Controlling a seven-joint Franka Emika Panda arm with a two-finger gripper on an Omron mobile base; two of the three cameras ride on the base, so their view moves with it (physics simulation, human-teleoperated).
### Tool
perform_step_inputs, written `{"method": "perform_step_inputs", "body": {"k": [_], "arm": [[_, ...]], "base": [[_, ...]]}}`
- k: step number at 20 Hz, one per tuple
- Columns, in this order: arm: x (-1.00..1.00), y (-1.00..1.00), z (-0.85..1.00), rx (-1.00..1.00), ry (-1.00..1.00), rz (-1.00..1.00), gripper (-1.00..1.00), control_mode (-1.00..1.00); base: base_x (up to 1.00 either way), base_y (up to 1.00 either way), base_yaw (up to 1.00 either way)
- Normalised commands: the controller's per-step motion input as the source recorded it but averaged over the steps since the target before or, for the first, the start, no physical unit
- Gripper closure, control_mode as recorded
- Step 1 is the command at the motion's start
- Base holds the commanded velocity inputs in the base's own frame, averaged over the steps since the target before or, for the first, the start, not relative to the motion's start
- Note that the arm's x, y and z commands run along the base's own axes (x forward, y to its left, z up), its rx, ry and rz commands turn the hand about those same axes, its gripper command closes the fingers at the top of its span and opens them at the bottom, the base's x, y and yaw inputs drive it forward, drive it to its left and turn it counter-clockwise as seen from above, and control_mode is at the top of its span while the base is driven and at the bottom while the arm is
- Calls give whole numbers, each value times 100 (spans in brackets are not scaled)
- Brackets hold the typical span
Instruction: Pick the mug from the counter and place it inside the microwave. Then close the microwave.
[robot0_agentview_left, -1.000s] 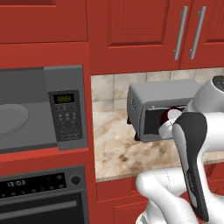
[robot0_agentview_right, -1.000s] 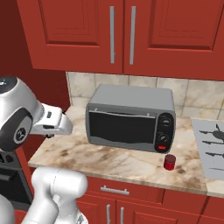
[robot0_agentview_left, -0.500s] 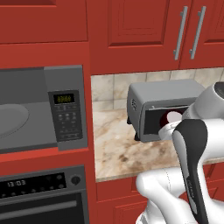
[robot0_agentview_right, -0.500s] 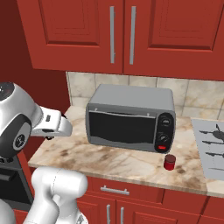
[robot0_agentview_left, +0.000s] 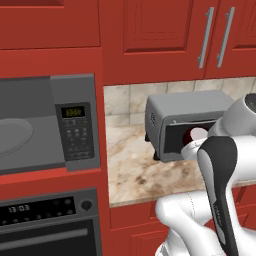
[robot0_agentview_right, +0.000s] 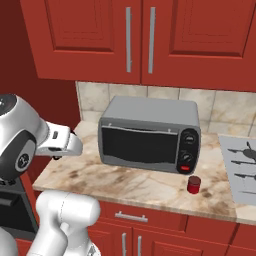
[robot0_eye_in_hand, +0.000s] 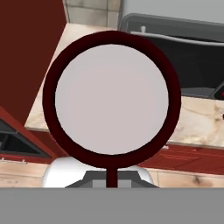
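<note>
The mug (robot0_eye_in_hand: 112, 98), dark red with a white inside, is seen from above in the hand view, rim toward the camera. My gripper (robot0_eye_in_hand: 112, 178) is shut on it at its near edge, and the fingertips show on either side of its handle. In the left base view the mug (robot0_agentview_left: 194, 135) hangs above the counter (robot0_agentview_left: 130, 165), in front of the toaster oven and partly behind my forearm. The microwave (robot0_agentview_left: 75, 130) is at the left. Its grey cavity shows open, with a pale round plate (robot0_agentview_left: 12, 135) inside. Its door is out of view.
A silver-grey toaster oven (robot0_agentview_right: 150, 137) stands at the back of the counter (robot0_agentview_right: 125, 182). A small red cylinder with a dark top (robot0_agentview_right: 193, 184) sits in front of its right end. A stovetop (robot0_agentview_right: 242, 162) lies at the right, a black oven (robot0_agentview_left: 45, 225) under the microwave.
The hand with the mug has sunk slightly, and the arm's elbow has shifted a little to the right in the left base view. Everything on the counter is where it was.
</note>
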Motion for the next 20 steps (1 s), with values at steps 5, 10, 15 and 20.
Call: {"method": "perform_step_inputs", "body": {"k": [5,10,15,20], "arm": [[0,0,0,0,0,0,100,100],[0,0,0,0,0,0,100,100],[0,0,0,0,0,0,100,100],[0,0,0,0,0,0,100,100]], "base": [[-70,10,0],[-61,15,0],[-55,23,1],[-23,38,17]]}}
